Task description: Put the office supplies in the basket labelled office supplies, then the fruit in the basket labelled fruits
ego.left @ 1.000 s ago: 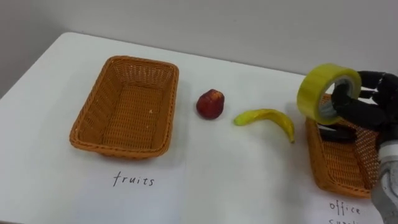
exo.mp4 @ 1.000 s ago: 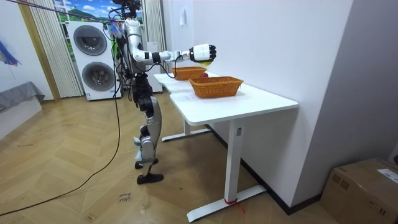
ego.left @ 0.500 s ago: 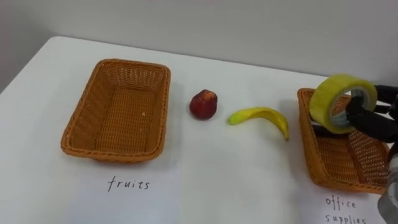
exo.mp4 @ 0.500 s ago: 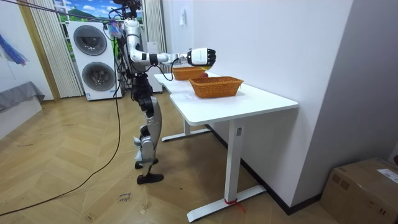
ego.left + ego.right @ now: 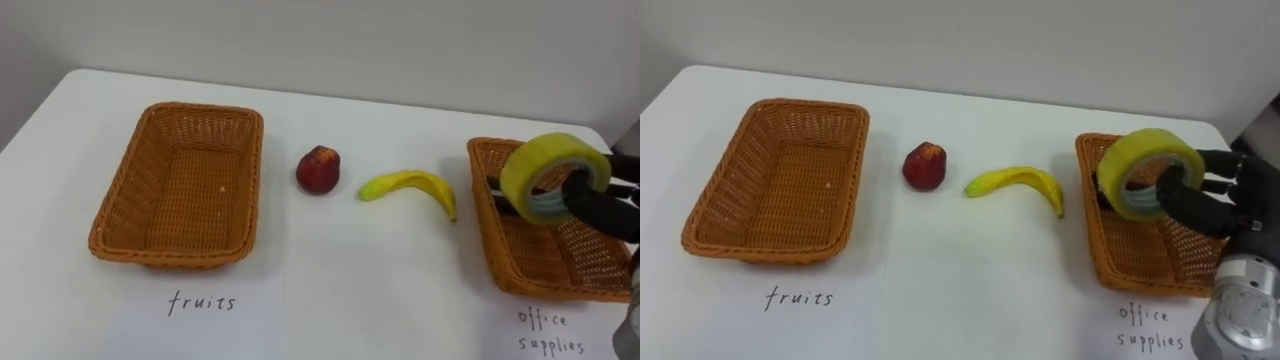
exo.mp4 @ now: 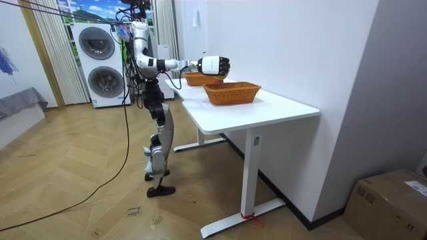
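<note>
Our right hand (image 5: 1210, 205) curls its fingers through the yellow tape roll (image 5: 1125, 165), just above the office-supplies basket (image 5: 1137, 258). We judge the roll light, stiff (smooth-sided, perhaps slippery); hooking its core seems safest. The banana (image 5: 1012, 183) and apple (image 5: 924, 165) lie left of that basket.

Desk (image 5: 330, 270) is plain white, and the wall (image 5: 400, 40) behind it is a pale grey. The left basket (image 5: 205, 108) and the right basket (image 5: 487, 230) are the same orange-brown wicker weave. The apple (image 5: 318, 169) is deep red with a small yellowish patch up top. The banana (image 5: 410, 186) is bright yellow, going green at its left tip. The tape roll (image 5: 545, 152) is yellow outside with a pale, whitish core. The right hand (image 5: 1210, 210) has black fingers and a silver-grey wrist. The near labels (image 5: 203, 302) are dark handwriting on white. Over in the room view, the floor (image 6: 80, 193) is light-brown wood parquet, and the washers (image 6: 100, 63) are white with dark round doors.
</note>
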You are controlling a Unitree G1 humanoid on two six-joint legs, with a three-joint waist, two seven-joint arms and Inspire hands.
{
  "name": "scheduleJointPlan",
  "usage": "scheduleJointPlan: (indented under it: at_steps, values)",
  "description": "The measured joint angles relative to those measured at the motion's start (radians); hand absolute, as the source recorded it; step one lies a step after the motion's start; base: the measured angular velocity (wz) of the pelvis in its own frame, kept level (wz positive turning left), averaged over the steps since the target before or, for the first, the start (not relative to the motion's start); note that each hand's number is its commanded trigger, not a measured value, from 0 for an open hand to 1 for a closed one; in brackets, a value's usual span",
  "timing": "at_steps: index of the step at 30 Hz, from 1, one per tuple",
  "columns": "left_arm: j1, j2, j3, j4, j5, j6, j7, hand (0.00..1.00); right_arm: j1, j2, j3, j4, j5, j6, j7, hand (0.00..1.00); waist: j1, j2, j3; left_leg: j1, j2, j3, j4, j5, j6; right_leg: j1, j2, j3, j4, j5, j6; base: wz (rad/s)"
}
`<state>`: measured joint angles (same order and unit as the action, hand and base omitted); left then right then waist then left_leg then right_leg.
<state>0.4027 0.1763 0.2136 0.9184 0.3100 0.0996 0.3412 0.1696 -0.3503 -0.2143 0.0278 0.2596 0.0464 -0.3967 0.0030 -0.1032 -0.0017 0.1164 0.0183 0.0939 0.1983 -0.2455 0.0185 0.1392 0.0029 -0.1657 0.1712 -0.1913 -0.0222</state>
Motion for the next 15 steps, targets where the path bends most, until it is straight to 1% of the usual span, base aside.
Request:
scheduleJointPlan:
  at_steps: [4, 5, 10, 14, 15]
  values:
    - [0.000, 0.000, 0.000, 0.000, 0.000, 0.000, 0.000, 0.00, 0.015, 0.000, -0.004, 0.004, -0.036, 0.000, -0.008, 1.00, 0.001, 0.005, -0.0007, -0.001, 0.000, 0.000, 0.000, 0.000, 0.000, 0.000, 0.000, -0.002, 0.000, 0.000, 0.000, 0.00]
    - [0.000, 0.000, 0.000, 0.000, 0.000, 0.000, 0.000, 0.00, 0.017, 0.000, -0.004, 0.006, -0.036, 0.000, -0.008, 1.00, 0.000, 0.007, 0.0004, -0.001, 0.000, 0.000, 0.000, 0.000, 0.000, 0.000, 0.000, -0.003, 0.000, 0.000, 0.000, 0.00]
    - [0.000, -0.003, 0.000, 0.000, 0.000, 0.003, 0.000, 0.00, 0.019, 0.000, -0.004, 0.042, -0.036, 0.000, -0.008, 1.00, 0.004, 0.001, 0.0007, -0.002, 0.000, 0.000, 0.000, 0.000, 0.000, -0.001, -0.001, -0.002, 0.000, 0.000, 0.000, 0.00]
    - [-0.001, -0.005, 0.000, 0.000, 0.000, 0.003, 0.000, 0.00, 0.019, 0.000, -0.003, 0.042, -0.036, 0.000, -0.008, 1.00, 0.003, 0.001, 0.0005, -0.002, -0.001, 0.000, -0.001, 0.000, 0.000, -0.001, -0.001, -0.003, 0.000, 0.000, 0.000, 0.00]
    - [-0.001, -0.007, 0.000, 0.000, 0.000, 0.003, 0.000, 0.00, 0.019, 0.000, -0.003, 0.043, -0.037, 0.000, -0.008, 0.77, 0.003, 0.001, 0.0004, -0.002, -0.001, 0.000, -0.001, 0.000, 0.000, -0.001, -0.001, -0.003, 0.000, 0.000, 0.000, 0.00]
